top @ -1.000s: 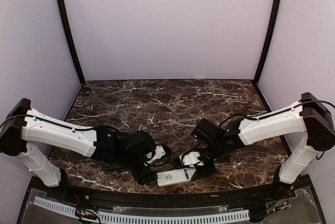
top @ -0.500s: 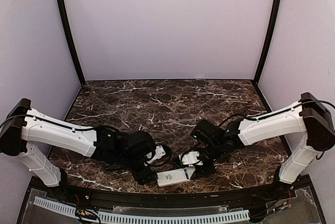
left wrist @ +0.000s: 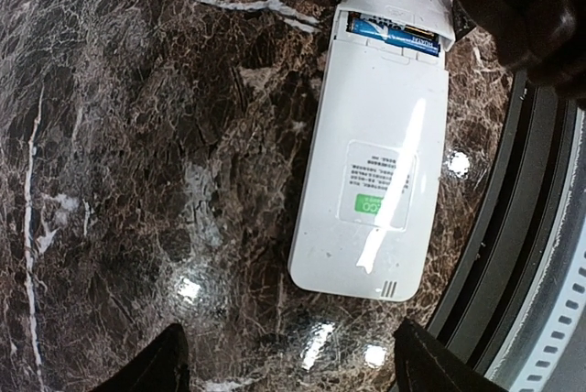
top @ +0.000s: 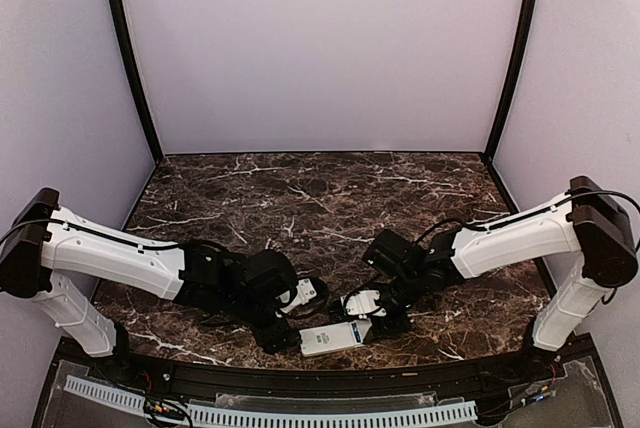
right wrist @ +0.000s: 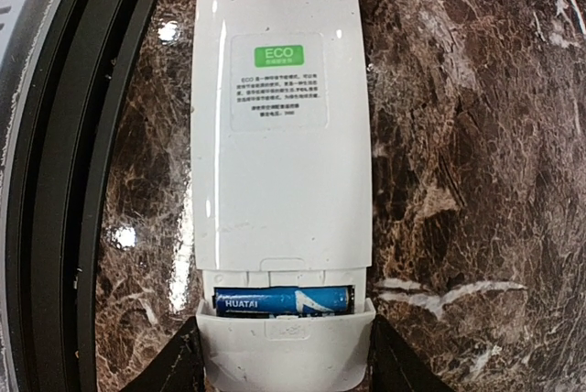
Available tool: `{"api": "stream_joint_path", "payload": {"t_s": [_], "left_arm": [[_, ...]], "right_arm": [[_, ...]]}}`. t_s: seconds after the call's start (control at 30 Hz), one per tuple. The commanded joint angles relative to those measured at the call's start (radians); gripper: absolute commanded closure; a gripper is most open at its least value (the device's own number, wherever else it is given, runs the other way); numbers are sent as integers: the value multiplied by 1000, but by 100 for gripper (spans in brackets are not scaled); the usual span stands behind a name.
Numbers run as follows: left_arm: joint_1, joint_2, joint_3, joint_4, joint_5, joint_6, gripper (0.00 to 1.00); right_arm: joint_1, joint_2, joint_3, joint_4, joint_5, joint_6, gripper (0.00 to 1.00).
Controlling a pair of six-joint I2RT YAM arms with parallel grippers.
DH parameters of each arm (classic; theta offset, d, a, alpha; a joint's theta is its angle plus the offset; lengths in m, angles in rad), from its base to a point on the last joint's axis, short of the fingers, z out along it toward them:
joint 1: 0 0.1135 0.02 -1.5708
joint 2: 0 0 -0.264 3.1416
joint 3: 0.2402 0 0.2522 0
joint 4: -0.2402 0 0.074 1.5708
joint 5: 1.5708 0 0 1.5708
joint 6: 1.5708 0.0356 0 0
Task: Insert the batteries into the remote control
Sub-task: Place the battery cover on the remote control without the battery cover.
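Note:
The remote control [right wrist: 279,136] lies face down by the table's front edge, plain white back up, with a green ECO label. It also shows in the left wrist view [left wrist: 375,172] and the top view [top: 330,338]. Its battery compartment is partly uncovered and a blue battery [right wrist: 282,299] lies inside; this battery also shows in the left wrist view [left wrist: 394,37]. My right gripper [right wrist: 286,364] is shut on the thin white cover plate [right wrist: 286,346], held against the compartment end. My left gripper [left wrist: 293,369] is open and empty, just short of the remote's other end.
The table's black front rim [right wrist: 55,181] runs close along one long side of the remote. Dark marble table top [top: 320,198] stretches behind both arms. Both grippers [top: 285,328] [top: 372,320] sit low at either end of the remote.
My right gripper still holds the cover plate, and the remote has not visibly moved. The left arm has not visibly moved.

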Motion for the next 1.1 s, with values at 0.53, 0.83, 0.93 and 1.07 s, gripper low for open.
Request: {"api": "stream_joint_path", "payload": {"t_s": [0.53, 0.83, 0.93, 1.07], "left_arm": [[3, 14, -4, -8, 23, 3, 23], [3, 14, -5, -8, 29, 3, 23], [3, 16, -4, -8, 31, 2, 23], [4, 15, -8, 3, 37, 1, 23]], "right_arm": [[26, 60, 38, -47, 15, 19, 41], [26, 48, 39, -59, 10, 19, 35], [26, 35, 44, -63, 8, 20, 30], [25, 8, 62, -64, -5, 30, 20]]}}
